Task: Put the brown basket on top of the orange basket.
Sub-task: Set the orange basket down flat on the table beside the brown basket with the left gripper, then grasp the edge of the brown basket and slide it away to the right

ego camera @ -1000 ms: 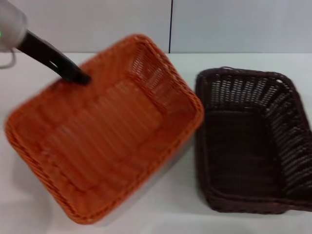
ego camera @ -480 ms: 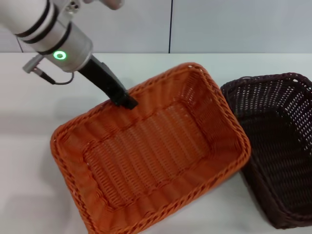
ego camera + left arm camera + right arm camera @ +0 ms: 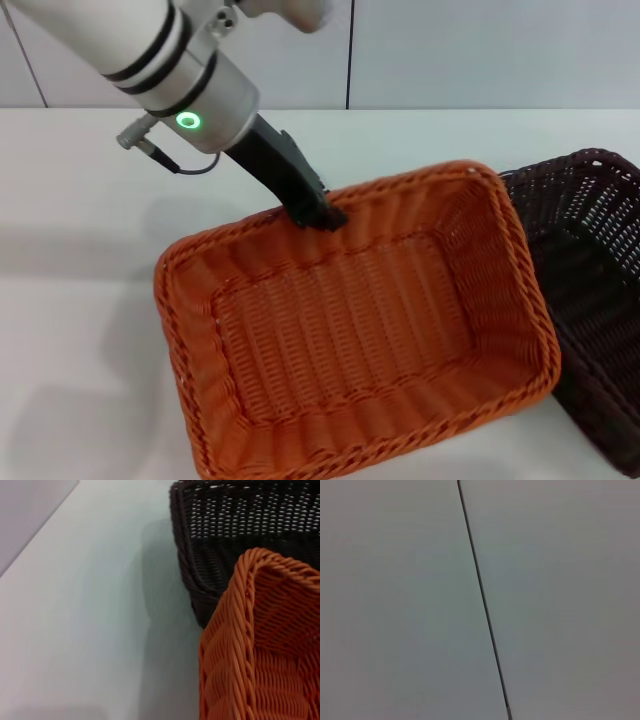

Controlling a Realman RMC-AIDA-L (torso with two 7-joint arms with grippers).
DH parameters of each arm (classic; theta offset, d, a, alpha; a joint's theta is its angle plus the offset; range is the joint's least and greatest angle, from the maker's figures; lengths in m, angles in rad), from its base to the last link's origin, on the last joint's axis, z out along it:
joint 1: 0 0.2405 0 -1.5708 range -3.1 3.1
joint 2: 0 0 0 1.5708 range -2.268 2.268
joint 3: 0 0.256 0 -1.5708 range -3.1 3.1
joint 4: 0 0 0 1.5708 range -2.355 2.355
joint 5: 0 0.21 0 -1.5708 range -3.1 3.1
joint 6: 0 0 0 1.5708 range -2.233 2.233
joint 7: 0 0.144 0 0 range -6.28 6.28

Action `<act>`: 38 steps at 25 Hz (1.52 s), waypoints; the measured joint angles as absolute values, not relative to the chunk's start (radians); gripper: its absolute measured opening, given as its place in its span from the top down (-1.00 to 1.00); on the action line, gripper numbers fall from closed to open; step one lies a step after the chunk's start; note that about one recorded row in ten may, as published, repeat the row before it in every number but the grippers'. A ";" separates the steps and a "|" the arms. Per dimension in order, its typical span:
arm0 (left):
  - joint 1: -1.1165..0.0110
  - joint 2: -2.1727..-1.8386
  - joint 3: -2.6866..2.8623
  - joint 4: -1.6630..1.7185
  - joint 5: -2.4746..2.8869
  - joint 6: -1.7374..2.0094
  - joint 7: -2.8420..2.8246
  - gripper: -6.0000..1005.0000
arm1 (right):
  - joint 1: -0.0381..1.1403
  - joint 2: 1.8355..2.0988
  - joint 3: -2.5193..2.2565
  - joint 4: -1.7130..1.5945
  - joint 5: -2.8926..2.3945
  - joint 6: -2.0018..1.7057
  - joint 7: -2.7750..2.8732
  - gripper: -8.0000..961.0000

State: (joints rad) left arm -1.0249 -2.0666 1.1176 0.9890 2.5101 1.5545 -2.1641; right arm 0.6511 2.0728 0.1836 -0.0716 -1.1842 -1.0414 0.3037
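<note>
Head view shows the left end effector (image 3: 318, 213) clamped on the far rim of the orange basket (image 3: 350, 330), which is held tilted above the white desk (image 3: 80, 300). Its right edge overlaps the brown basket (image 3: 600, 290), seen just beside it in the left wrist view. The right end effector is out of sight.

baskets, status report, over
Left gripper clamped on far rim of orange basket. Right gripper out of view. Brown basket on table, right of orange basket, its near corner overlapped by it. Not stacked.
</note>
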 joint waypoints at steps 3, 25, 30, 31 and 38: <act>-1.026 -2.068 1.154 0.970 2.480 1.527 -2.155 0.56 | 0.649 2.074 0.184 -0.064 -1.184 -1.041 0.304 -0.16; -1.005 -2.063 1.201 0.984 2.459 1.415 -2.160 0.29 | 0.663 2.071 0.189 -0.060 -1.184 -1.040 0.304 -0.16; -0.986 -2.065 1.208 1.028 2.459 1.403 -2.159 -0.19 | 0.671 2.071 0.195 -0.062 -1.184 -1.040 0.304 -0.16; -0.986 -2.065 1.208 1.028 2.459 1.403 -2.159 -0.25 | 0.673 2.070 0.196 -0.064 -1.184 -1.040 0.304 -0.16; -0.906 -2.067 1.217 1.135 2.411 1.339 -2.164 -0.66 | 0.679 2.067 0.193 -0.082 -1.185 -1.040 0.315 -0.16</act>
State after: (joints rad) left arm -0.9058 -2.0672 1.2172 1.1351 2.4107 1.3390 -2.1639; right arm 0.6791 2.0672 0.1935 -0.0821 -1.1852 -1.0404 0.3149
